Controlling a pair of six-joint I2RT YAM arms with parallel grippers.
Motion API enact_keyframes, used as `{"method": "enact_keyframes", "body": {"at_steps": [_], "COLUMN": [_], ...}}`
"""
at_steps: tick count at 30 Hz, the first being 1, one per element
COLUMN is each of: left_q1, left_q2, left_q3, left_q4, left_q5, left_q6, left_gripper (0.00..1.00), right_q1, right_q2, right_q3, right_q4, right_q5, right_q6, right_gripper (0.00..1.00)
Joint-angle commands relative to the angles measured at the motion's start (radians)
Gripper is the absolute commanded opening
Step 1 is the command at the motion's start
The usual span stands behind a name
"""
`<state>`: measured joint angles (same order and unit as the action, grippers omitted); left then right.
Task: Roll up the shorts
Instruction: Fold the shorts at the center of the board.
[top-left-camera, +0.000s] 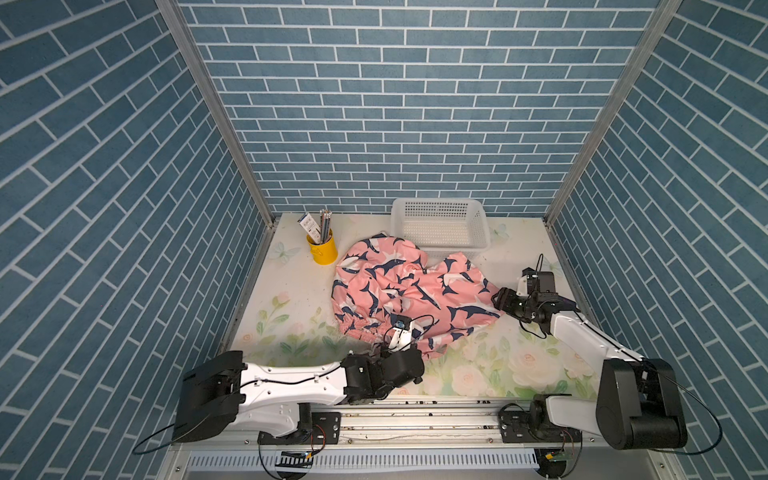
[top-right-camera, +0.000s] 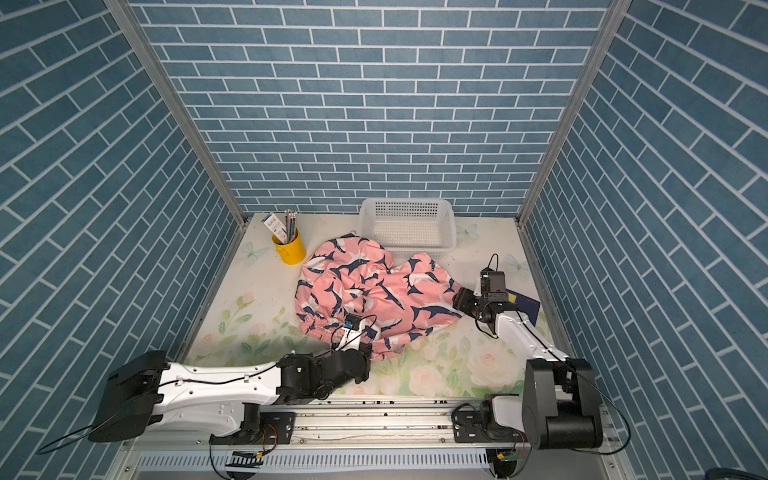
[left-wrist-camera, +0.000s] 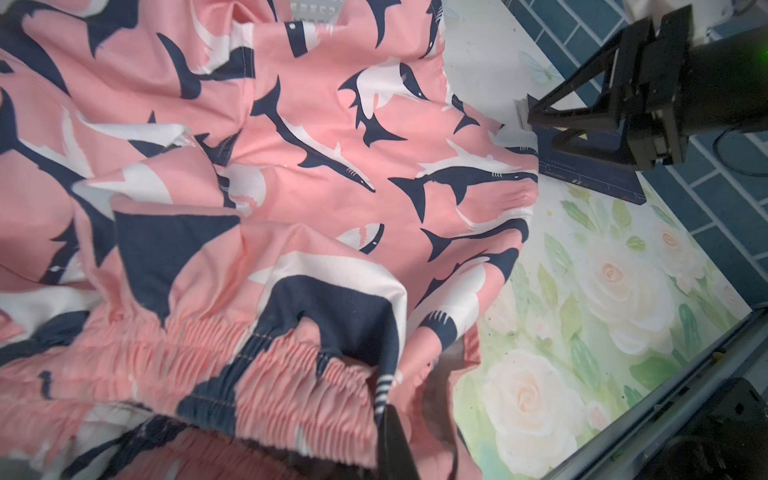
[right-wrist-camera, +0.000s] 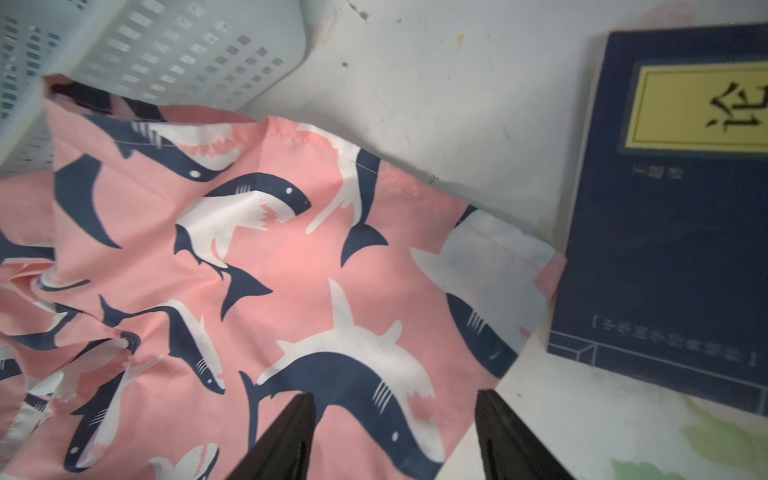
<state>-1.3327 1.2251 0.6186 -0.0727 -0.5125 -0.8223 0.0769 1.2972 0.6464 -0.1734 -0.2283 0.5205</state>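
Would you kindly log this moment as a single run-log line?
left gripper: shut on shorts waistband | right gripper: open at leg hem | shorts: crumpled, not rolled

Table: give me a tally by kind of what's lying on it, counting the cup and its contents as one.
shorts: 1
basket: 1
yellow cup, with pencils and a packet in it: 1
book: 1
Total: 4

Navy book yellow label: characters, unreadable
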Motion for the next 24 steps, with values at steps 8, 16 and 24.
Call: {"method": "enact_keyframes", "body": {"at_steps": [8, 16, 24], "left_q1": [0.005, 0.013, 0.035], "left_q2": [-0.046, -0.093, -0.101], "left_q3": [0.017, 0.022, 0.02], "left_q4": [-0.158, -0.193, -0.19], "left_q5": [-0.078, -0.111, -0.093], "left_q6": [0.049, 0.075, 0.112], "left_gripper": [0.0, 0.0, 0.0], "right_q1": [-0.044, -0.046, -0.065], "right_q2": [0.118, 0.129, 0.035], "right_q3": [-0.048, -0.043, -0.116], "right_q4": [0.08, 0.052, 0.027], "right_q5": [-0.08, -0.061, -0.076], "right_q6": [0.138, 0.162, 0.175], "right_gripper": [0.72, 0.7, 0.74]}}
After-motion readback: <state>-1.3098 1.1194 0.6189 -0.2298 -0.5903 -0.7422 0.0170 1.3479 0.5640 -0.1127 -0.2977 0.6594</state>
